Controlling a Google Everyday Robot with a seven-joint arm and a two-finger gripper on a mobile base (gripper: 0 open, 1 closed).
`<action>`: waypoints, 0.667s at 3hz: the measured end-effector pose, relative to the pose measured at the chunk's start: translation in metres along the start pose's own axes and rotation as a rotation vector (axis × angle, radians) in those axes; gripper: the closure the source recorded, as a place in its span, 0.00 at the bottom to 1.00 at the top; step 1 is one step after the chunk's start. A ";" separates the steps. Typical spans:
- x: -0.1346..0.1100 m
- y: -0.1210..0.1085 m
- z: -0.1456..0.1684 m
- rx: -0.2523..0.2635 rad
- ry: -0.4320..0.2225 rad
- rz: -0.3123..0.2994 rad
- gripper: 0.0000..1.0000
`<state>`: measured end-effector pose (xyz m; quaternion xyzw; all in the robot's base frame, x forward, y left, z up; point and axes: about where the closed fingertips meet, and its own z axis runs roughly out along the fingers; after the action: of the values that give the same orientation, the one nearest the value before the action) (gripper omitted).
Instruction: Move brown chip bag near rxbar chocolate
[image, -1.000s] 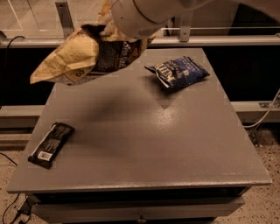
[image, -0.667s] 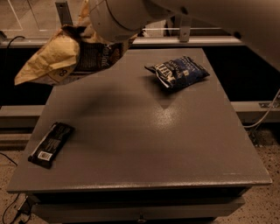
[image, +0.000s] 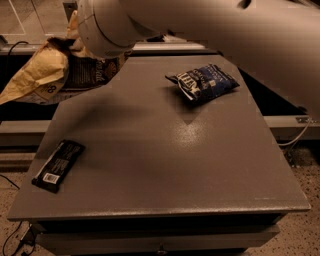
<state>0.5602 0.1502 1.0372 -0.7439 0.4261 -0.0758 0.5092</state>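
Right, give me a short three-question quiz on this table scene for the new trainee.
1. True or false: the brown chip bag lies flat on the table.
2. Which item is nearest the table's front-left corner? A) blue chip bag B) rxbar chocolate C) brown chip bag
3. Where is the gripper?

Key:
1. False: it is raised off the table at the far-left corner.
2. B.
3. At the table's far-left corner by the brown chip bag, hidden behind the arm.
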 end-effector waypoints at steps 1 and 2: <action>-0.015 0.018 0.001 -0.055 -0.037 -0.042 1.00; -0.037 0.044 0.005 -0.104 -0.041 -0.090 1.00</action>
<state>0.5153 0.1743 1.0110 -0.7891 0.3852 -0.0612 0.4745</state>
